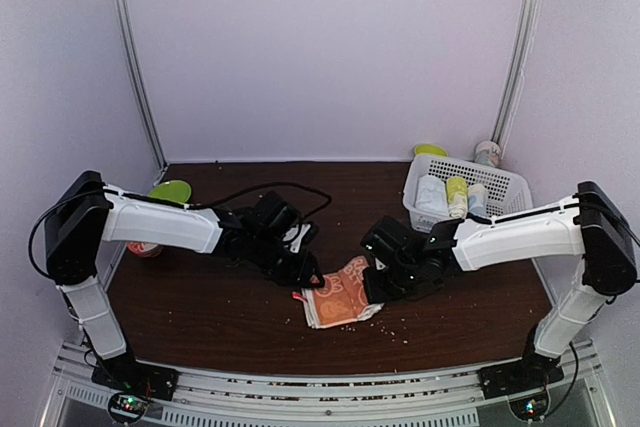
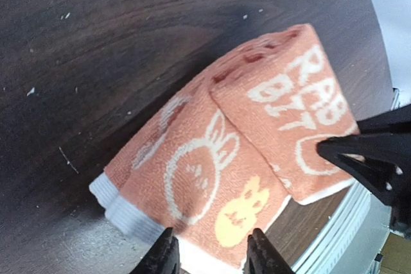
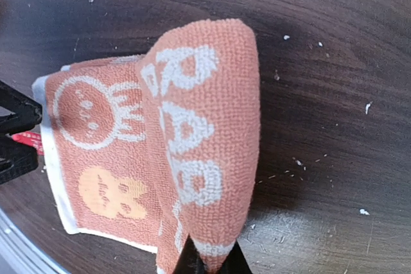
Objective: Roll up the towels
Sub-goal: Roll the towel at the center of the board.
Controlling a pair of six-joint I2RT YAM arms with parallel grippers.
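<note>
The orange towel (image 1: 340, 294) with cream rabbit patterns lies on the dark table, its right part folded over into a loose roll. It shows in the left wrist view (image 2: 212, 158) and the right wrist view (image 3: 192, 145). My right gripper (image 1: 382, 282) (image 3: 212, 262) is shut on the rolled fold's end and holds it raised off the table. My left gripper (image 1: 310, 277) (image 2: 210, 258) is open, its fingers (image 2: 166, 256) astride the flat towel's white-edged near border. I cannot make out the light blue dotted towel.
A white basket (image 1: 505, 185) at the back right holds a white roll (image 1: 432, 195), a yellow-green roll (image 1: 457, 190) and a pale roll. A green dish (image 1: 170, 190) sits at the back left. A white cup (image 1: 487, 152) stands behind the basket. Crumbs dot the table.
</note>
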